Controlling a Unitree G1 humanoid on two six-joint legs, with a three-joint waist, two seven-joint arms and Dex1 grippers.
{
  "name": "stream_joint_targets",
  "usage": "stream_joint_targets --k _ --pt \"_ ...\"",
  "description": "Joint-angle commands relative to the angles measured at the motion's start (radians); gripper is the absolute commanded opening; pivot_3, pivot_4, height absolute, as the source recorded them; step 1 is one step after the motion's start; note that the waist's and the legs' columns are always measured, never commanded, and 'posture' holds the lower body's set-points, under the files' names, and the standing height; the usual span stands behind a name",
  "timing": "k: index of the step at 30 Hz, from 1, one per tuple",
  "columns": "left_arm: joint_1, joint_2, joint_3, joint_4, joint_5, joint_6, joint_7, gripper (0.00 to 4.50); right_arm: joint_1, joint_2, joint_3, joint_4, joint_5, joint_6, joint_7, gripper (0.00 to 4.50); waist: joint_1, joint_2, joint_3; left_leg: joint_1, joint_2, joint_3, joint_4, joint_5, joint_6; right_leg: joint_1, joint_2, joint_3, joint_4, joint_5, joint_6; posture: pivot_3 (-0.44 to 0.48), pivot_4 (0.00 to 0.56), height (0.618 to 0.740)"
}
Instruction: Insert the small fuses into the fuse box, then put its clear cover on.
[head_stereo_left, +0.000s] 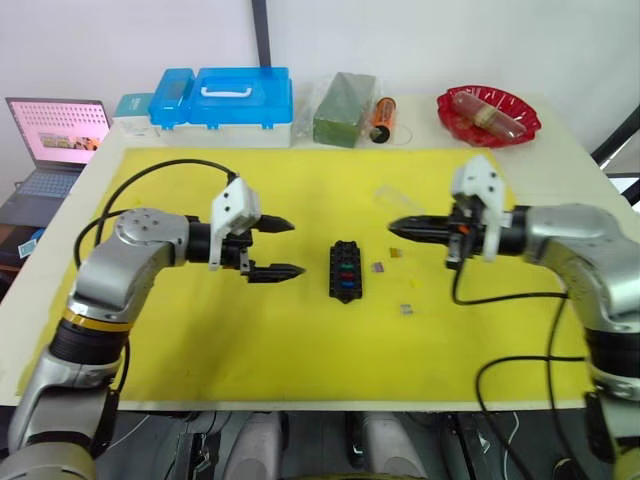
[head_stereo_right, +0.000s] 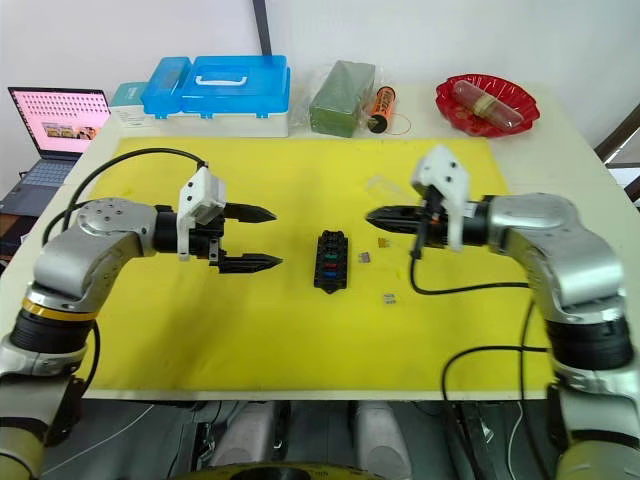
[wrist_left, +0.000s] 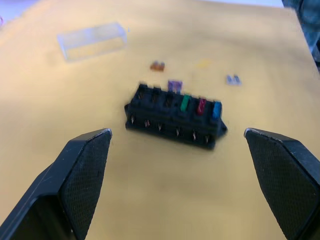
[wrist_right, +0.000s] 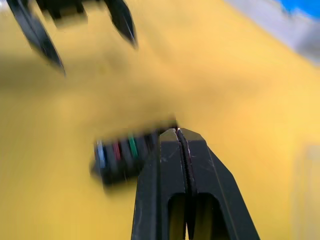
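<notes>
Fuse box (head_stereo_left: 345, 271) lies mid-mat on the yellow mat (head_stereo_left: 250, 340), with green, red and blue fuses seated. Loose fuses (head_stereo_left: 406, 309) lie just to its right. Left gripper (head_stereo_left: 283, 247) hovers left of the box, jaws apart; right gripper (head_stereo_left: 393, 226) opposite, jaws together. Clear cover (wrist_left: 92, 40) lies beyond.

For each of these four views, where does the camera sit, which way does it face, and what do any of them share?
Left eye: head camera, looking forward and down at the fuse box on the yellow mat; both arms show.
Right eye: same vantage, same scene.
Left wrist: looks along the open left gripper at the fuse box, the clear cover beyond.
Right wrist: looks along the shut right gripper toward the fuse box.
Shared: all four show the fuse box with green, red and blue fuses seated.
</notes>
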Motion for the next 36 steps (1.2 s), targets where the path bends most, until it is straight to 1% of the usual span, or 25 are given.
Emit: stream_joint_targets --k 1,3,6,8,10,11,13,16,17,22,25,28,30,31,34,36 --pt "0.017 0.046 0.031 -0.031 -0.015 -0.001 -0.026 4.50 0.048 -0.115 -0.074 0.026 0.007 -0.017 0.071 0.02 -0.003 0.000 0.000 0.000 0.000 0.000 0.000 0.000 0.000 0.000 0.000 0.000 0.000 0.000 0.000 0.000 0.150 0.740" --pt "0.032 0.070 0.026 -0.032 -0.009 -0.012 -0.041 4.50 0.087 -0.165 -0.101 0.065 0.016 -0.024 0.104 0.02 -0.004 0.000 0.000 0.001 0.001 0.001 0.000 0.000 0.000 0.000 0.000 0.001 0.000 0.000 0.000 0.000 0.150 0.740" --pt "0.044 0.088 0.028 -0.032 -0.015 -0.012 -0.058 4.50 0.121 -0.200 -0.125 0.095 0.018 -0.050 0.127 0.63 -0.004 0.000 0.000 0.001 0.001 0.001 0.000 0.000 0.000 0.000 0.001 0.001 0.000 0.000 -0.001 0.000 0.150 0.740" --pt "0.055 0.112 0.042 0.009 -0.004 -0.043 -0.079 4.50 0.172 -0.254 -0.168 0.130 0.018 -0.039 0.166 1.27 -0.001 0.001 0.000 0.001 0.001 0.002 0.000 0.000 0.000 0.000 0.001 0.001 0.000 0.000 -0.001 0.000 0.150 0.740" --pt "0.064 0.126 0.054 0.047 0.011 -0.069 -0.083 4.50 0.219 -0.288 -0.203 0.161 0.016 -0.038 0.189 2.03 0.003 0.001 0.000 0.001 0.001 0.002 0.000 0.000 0.000 0.000 0.001 0.001 0.000 0.000 0.000 0.000 0.150 0.740" --pt "0.066 0.129 0.053 0.048 0.009 -0.069 -0.082 4.50 0.233 -0.294 -0.213 0.169 0.016 -0.045 0.191 2.33 0.003 0.001 0.000 0.001 0.001 0.002 0.000 0.000 0.000 0.000 0.000 0.001 -0.001 0.000 0.000 0.000 0.150 0.740" --pt "0.066 0.121 0.056 0.033 -0.011 -0.053 -0.074 4.50 0.258 -0.295 -0.230 0.163 0.027 -0.047 0.194 3.08 0.002 0.001 0.000 0.001 0.001 0.002 0.000 0.000 0.000 0.000 0.000 0.001 -0.001 0.000 0.000 0.000 0.150 0.740" --pt "0.069 0.110 0.053 0.007 -0.033 -0.033 -0.071 4.50 0.282 -0.281 -0.243 0.117 0.052 -0.023 0.180 4.18 0.001 0.001 0.000 0.001 0.001 0.002 0.000 0.000 0.000 0.000 0.000 0.001 -0.001 0.000 0.000 0.000 0.150 0.740" --pt "0.071 0.109 0.053 0.002 -0.035 -0.032 -0.073 4.50 0.286 -0.276 -0.243 0.095 0.063 -0.012 0.172 4.46 0.001 0.001 0.000 0.001 0.001 0.002 0.000 0.000 0.000 0.000 0.000 0.001 -0.001 0.000 0.000 0.000 0.150 0.740" --pt "0.070 0.089 0.024 -0.045 -0.045 -0.032 -0.084 4.50 0.266 -0.227 -0.174 -0.015 0.129 0.093 0.100 4.46 -0.001 0.001 0.000 0.001 0.002 0.002 0.000 0.000 0.000 0.000 0.001 0.001 -0.001 0.000 0.000 0.000 0.150 0.740" --pt "0.060 0.066 0.006 -0.092 -0.068 -0.001 -0.085 4.50 0.219 -0.195 -0.103 -0.036 0.164 0.172 0.065 4.46 0.000 0.000 0.001 0.000 0.001 0.002 0.000 0.000 0.000 0.000 0.001 0.001 -0.001 0.000 0.000 0.000 0.150 0.740" --pt "0.049 0.065 0.010 -0.110 -0.088 0.018 -0.091 4.50 0.150 -0.156 -0.023 -0.074 0.187 0.238 0.022 4.46 0.000 0.000 0.001 0.000 0.001 0.002 0.000 0.000 0.000 0.000 0.001 0.001 -0.001 0.000 0.000 0.000 0.150 0.740" --pt "0.031 0.044 -0.015 -0.123 -0.084 0.030 -0.075 4.50 0.126 -0.137 0.029 -0.060 0.174 0.221 0.036 4.46 0.000 0.000 0.001 0.000 0.001 0.002 0.000 0.000 0.000 0.000 0.001 0.001 -0.001 0.000 0.000 0.000 0.150 0.740" --pt "0.035 0.048 -0.012 -0.124 -0.083 0.024 -0.082 4.50 0.110 -0.124 0.052 -0.065 0.172 0.228 0.025 4.46 0.000 0.000 0.001 0.000 0.001 0.002 0.000 0.000 0.000 0.000 0.001 0.001 -0.001 0.000 0.000 0.000 0.150 0.740" --pt "0.054 0.052 -0.020 -0.142 -0.076 0.019 -0.082 4.50 0.079 -0.098 0.122 -0.064 0.161 0.220 0.035 3.87 0.001 0.000 0.001 0.000 0.001 0.002 0.000 0.000 0.000 0.000 0.001 0.001 -0.001 0.000 0.000 0.000 0.150 0.740" --pt "0.074 0.054 -0.027 -0.161 -0.071 0.015 -0.075 4.50 0.050 -0.091 0.171 -0.057 0.148 0.218 0.042 3.17 0.001 0.000 0.001 0.000 0.001 0.002 0.000 0.000 0.000 0.000 0.001 0.001 -0.001 0.000 0.000 0.000 0.150 0.740"
